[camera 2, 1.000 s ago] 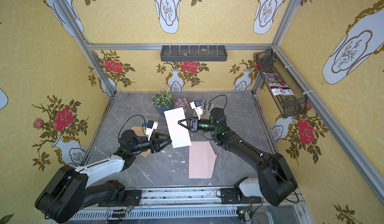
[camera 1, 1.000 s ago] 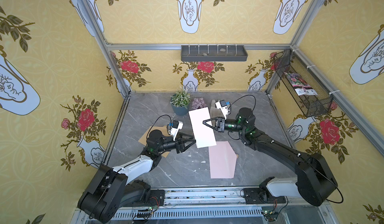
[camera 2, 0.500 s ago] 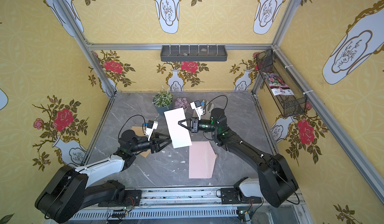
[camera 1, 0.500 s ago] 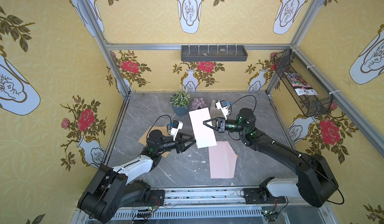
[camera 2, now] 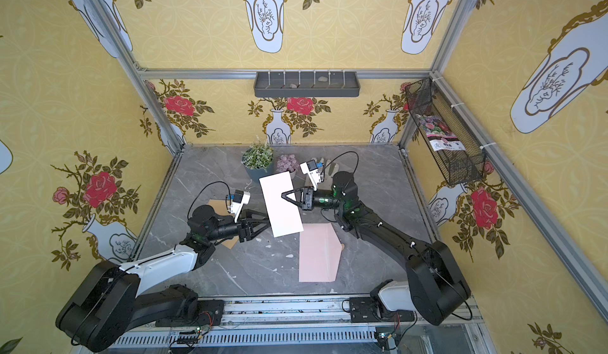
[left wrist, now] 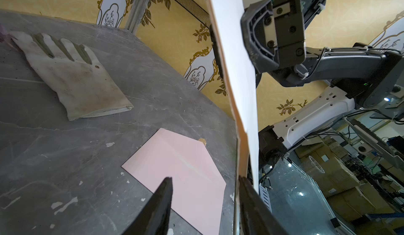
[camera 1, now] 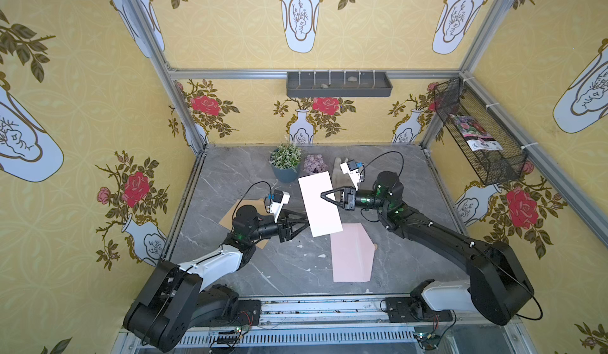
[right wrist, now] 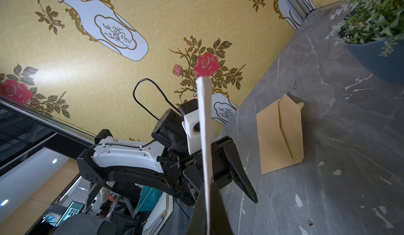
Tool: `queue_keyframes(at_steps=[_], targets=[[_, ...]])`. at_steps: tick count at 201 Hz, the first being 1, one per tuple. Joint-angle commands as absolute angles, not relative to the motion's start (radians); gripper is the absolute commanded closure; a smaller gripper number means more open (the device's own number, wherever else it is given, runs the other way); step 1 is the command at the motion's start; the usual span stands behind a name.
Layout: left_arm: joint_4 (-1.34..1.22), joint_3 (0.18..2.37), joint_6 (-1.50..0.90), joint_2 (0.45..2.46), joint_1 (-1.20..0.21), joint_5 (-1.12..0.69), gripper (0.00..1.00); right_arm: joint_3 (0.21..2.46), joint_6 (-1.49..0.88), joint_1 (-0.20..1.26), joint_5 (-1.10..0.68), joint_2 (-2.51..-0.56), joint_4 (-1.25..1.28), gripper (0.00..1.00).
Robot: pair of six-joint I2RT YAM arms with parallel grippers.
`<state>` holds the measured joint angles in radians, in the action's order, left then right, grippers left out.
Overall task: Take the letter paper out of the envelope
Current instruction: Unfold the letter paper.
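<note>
Holding the white piece clear of the pink and brown envelopes: stage of the extraction unclear

- Right pincer [camera 1: 324,196] is clamping a white, flat piece by one long edge, jaws pressed together on it. It is carrying the piece in the air above the surface [camera 1: 230,178], tilted up nearly on edge.
- The white piece is hanging between the two arms, touching neither the pink nor the brown envelope. I cannot tell whether it is a bare sheet or an envelope with something inside, or whether it belongs to either of those two.
- Pink envelope [camera 1: 352,257] is lying flat on the surface just below the white piece's lower end, flap open, nothing showing at its mouth.
- Brown envelope [camera 1: 230,215] is lying partly under the left arm, flap unfolded too.
- Left pincer [camera 1: 306,224] is standing with jaws apart at the white piece's other long edge. In the left wrist view one of its fingers [left wrist: 251,199] is sitting right at the piece's lower corner; I cannot tell if it is touching. It is gripping nothing.

Judgement: the white piece is up in the right pincer and the left pincer is standing open at its free edge. Whether the pulling-out itself is still to come I cannot tell, since I cannot tell what the white piece is.
</note>
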<state>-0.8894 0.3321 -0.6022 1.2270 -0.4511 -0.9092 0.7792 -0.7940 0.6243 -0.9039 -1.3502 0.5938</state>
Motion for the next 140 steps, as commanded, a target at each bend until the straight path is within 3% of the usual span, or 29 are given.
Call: queue_keyframes(at_steps=[1, 107, 140], targets=[[-0.924, 0.335, -0.591, 1.23, -0.451, -0.913, 0.49, 0.778, -0.813, 0.635, -0.903, -1.373, 0.682, 1.0], [-0.911, 0.335, -0.591, 1.226, -0.451, -0.894, 0.49, 0.811, -0.817, 0.721, -0.876, -1.489, 0.722, 1.0], [-0.892, 0.339, -0.587, 1.223, -0.451, -0.888, 0.54, 0.812, -0.762, 0.747, -0.837, -1.502, 0.621, 1.0]])
